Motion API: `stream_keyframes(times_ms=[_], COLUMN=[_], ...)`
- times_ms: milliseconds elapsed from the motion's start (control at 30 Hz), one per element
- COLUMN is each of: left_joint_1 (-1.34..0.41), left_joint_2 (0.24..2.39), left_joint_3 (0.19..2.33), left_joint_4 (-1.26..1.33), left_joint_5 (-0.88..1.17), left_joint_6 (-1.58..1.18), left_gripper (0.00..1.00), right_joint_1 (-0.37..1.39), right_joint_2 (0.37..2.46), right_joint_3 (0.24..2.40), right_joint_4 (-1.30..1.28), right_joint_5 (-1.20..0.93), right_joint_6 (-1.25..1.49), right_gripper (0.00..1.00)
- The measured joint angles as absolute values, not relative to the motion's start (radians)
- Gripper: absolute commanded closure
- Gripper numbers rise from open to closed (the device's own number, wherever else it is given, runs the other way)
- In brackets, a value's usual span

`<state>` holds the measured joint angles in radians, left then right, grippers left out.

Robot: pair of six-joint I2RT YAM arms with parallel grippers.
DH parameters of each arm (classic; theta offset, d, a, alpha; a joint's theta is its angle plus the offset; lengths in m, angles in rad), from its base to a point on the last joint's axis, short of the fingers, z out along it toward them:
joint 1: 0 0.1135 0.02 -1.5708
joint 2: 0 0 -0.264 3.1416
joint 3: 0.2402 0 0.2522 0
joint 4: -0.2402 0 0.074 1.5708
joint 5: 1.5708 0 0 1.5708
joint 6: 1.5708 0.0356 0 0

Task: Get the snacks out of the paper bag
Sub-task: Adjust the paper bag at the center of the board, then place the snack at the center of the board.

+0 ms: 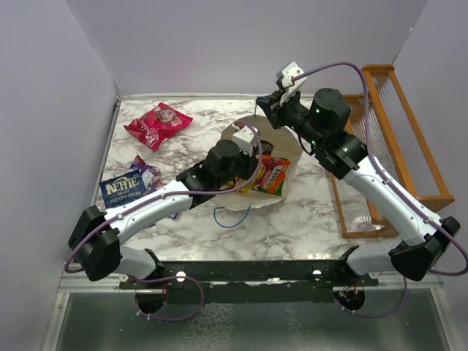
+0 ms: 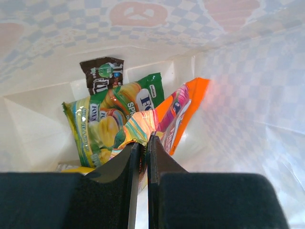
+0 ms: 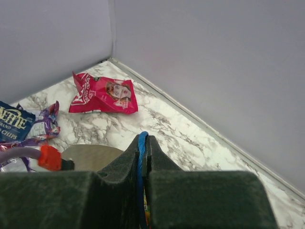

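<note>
Left of the paper bag (image 1: 289, 149), a blue chips bag (image 1: 123, 189), a purple pack (image 1: 149, 174) and a pink-red bag (image 1: 158, 124) already lie out. Inside the bag, the left gripper (image 2: 143, 143) pinches a striped packet (image 2: 139, 125); a green pack (image 2: 97, 129), a brown pack (image 2: 101, 74) and a yellow pack (image 2: 191, 101) are left. The right gripper (image 3: 143, 143) is clamped on its blue cord handle (image 3: 141, 164).

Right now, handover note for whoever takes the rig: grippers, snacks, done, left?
Left gripper: shut on the orange striped packet inside the paper bag.
Right gripper: shut on the bag's blue cord handle.
Done: pink-red bag, blue chips bag and purple packet lie on the table.
Left: lift out the pinched packet, then the yellow-green packet, brown packet and the rest.
</note>
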<state>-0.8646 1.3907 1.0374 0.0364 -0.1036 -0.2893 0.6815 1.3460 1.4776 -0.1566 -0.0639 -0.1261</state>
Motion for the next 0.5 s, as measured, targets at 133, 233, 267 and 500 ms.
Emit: stream_keyframes(times_ms=[133, 233, 267, 500], left_joint_1=[-0.865, -0.866, -0.866, -0.866], left_joint_2=[1.308, 1.239, 1.216, 1.131], left_joint_3=[1.026, 1.026, 1.027, 1.137], left_joint_4=[-0.002, -0.032, -0.043, -0.159], left_joint_5=[-0.100, -0.101, -0.102, -0.116], left_joint_6=[-0.292, -0.298, -0.301, -0.303], left_gripper=[1.00, 1.00, 1.00, 1.00], right_joint_1=[0.682, 0.682, 0.682, 0.682], right_joint_2=[1.346, 1.337, 1.332, 1.310], right_joint_3=[1.476, 1.461, 1.455, 1.417], right_joint_4=[-0.156, -0.156, -0.156, -0.144], right_joint_5=[-0.021, 0.021, 0.039, 0.147], right_joint_6=[-0.125, -0.125, -0.125, -0.125], right_gripper=[0.98, 0.98, 0.98, 0.98])
